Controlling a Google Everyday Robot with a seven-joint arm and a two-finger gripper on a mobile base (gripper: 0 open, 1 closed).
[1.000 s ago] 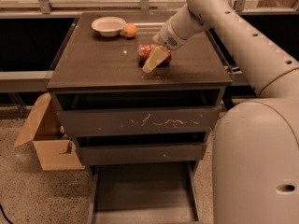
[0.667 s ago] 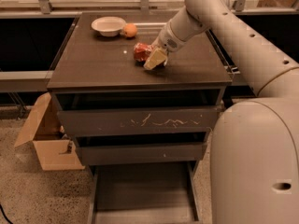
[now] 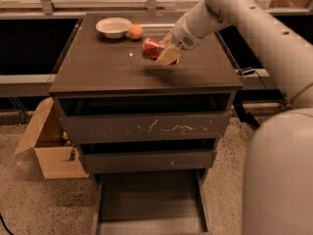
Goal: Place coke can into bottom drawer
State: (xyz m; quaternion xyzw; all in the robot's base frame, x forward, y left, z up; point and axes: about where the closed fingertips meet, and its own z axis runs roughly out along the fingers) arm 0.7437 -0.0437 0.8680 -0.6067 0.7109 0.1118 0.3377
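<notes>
The coke can [image 3: 152, 48] is red with white markings and lies tilted between the fingers of my gripper [image 3: 163, 53], lifted a little above the dark cabinet top [image 3: 98, 67]. The gripper is shut on the can, reaching in from the right over the middle of the top. The bottom drawer [image 3: 149, 204] is pulled out at the lowest level of the cabinet, its flat grey floor showing bare between thin side rails, well below and nearer than the gripper.
A white bowl [image 3: 113, 26] and a round orange fruit [image 3: 136, 31] sit at the back of the cabinet top. The scratched upper drawer front [image 3: 146, 126] and plain middle front [image 3: 146, 160] are shut. An open cardboard box [image 3: 46, 146] stands on the floor at left. My arm's bulk [image 3: 279, 170] fills the right.
The gripper has closed on the can.
</notes>
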